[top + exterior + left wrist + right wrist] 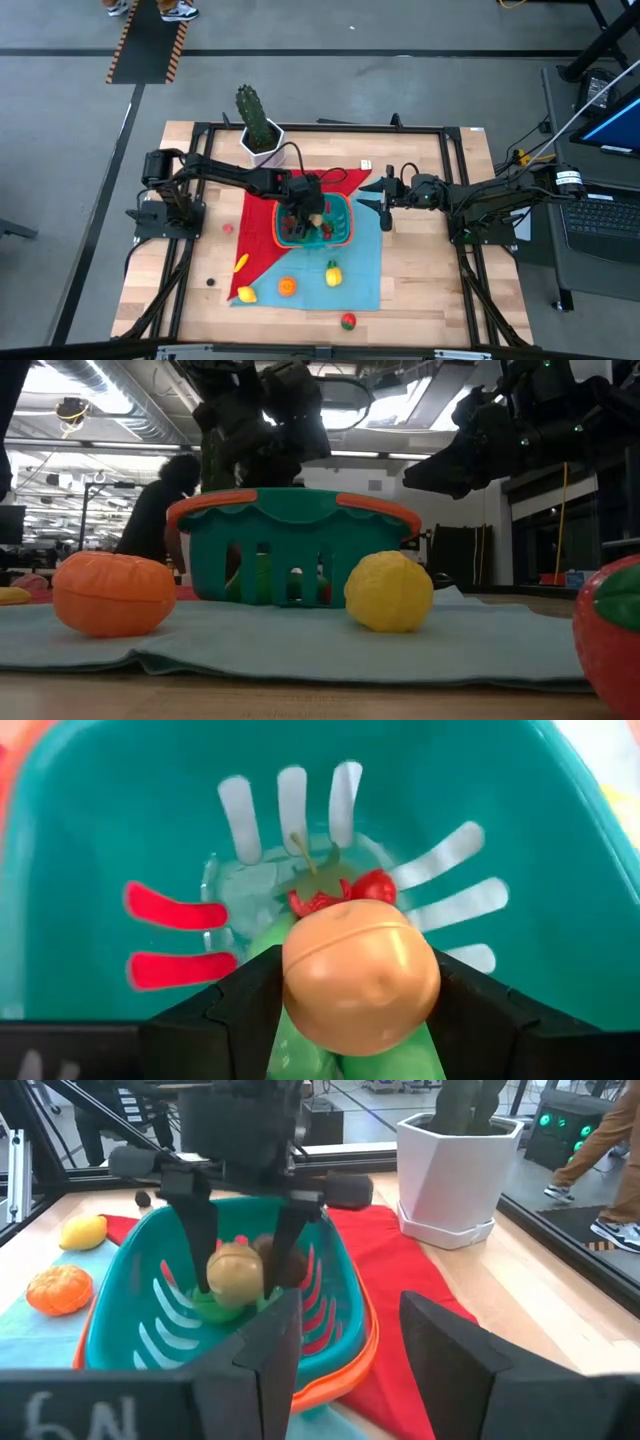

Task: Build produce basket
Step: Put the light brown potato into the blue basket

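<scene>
The left hand (240, 1230) hangs inside the teal basket (345, 215), its two fingers pinching a tan, potato-like toy (360, 975) just above the green and red pieces (372, 888) already lying in the basket. The right hand (385, 207) waits just beside the basket with fingers spread and nothing between them. Near the basket, on the blue cloth (365, 270), lie an orange toy (287, 286) and a yellow lemon (333, 273). If released from this height, the round toy could bounce off the pieces beneath, or the fingers could snag the basket's wall on withdrawal and drag it.
</scene>
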